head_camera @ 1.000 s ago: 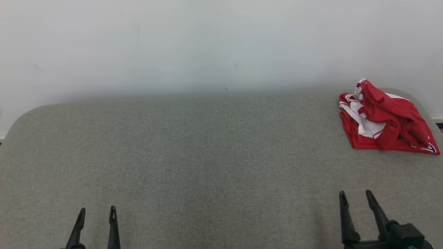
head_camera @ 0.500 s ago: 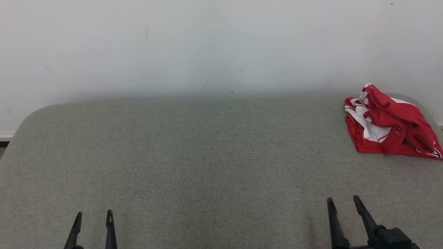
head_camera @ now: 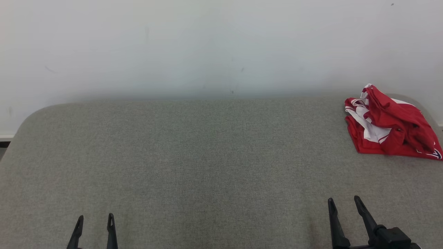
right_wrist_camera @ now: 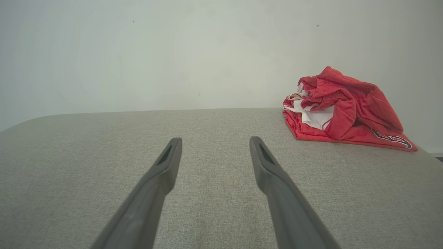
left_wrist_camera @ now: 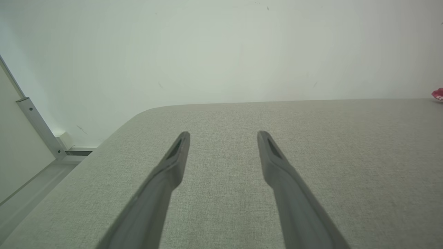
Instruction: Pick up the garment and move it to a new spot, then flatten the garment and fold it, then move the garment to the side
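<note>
A crumpled red-and-white garment (head_camera: 391, 124) is seen at the far right corner of the grey, fabric-covered worktop (head_camera: 207, 155), close to the pale wall (head_camera: 207, 45). The left claw (head_camera: 96, 217) is held over the near left part of the worktop, its two fingers spread apart and empty. The right claw (head_camera: 343, 199) is held over the near right part, likewise spread and empty. The garment lies ahead of it and to its right, well apart, and is touched by neither claw.
</note>
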